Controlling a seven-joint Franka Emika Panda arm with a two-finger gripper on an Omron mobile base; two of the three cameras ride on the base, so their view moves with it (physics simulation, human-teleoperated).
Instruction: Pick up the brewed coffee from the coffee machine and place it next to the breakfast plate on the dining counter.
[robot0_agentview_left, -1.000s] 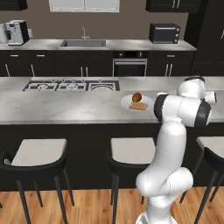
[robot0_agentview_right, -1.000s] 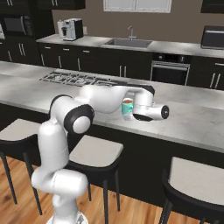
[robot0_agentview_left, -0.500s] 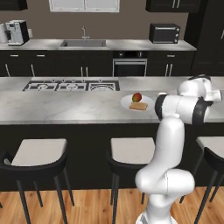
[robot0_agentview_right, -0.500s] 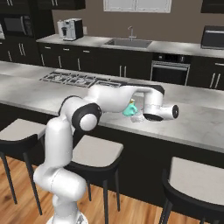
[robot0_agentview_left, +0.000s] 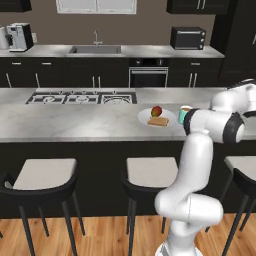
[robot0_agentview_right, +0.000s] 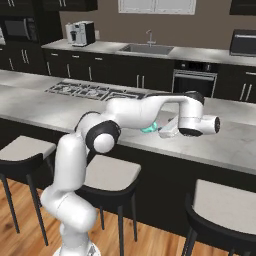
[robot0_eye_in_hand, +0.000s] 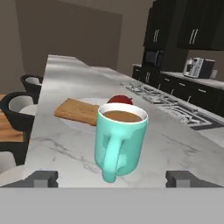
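the teal coffee mug (robot0_eye_in_hand: 120, 141) is standing upright on the grey dining counter (robot0_eye_in_hand: 65, 144) just beside the breakfast plate (robot0_agentview_left: 148, 116), and the gripper (robot0_eye_in_hand: 109, 178) is sitting to the right of it with fingers spread apart, gripping nothing, so the placing is looking done.

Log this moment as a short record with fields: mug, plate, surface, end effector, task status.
mug: small teal ceramic mug of brown coffee, upright on the counter, handle toward the hand camera
plate: round white plate bearing a red-orange fruit and a tan toast slice, just beside the mug
surface: long grey stone-look dining counter with pale-seated bar stools in front
end effector: two-finger end effector open, fingertips clear of the mug, not gripping it
task status: mug stands next to the plate; placement looks done
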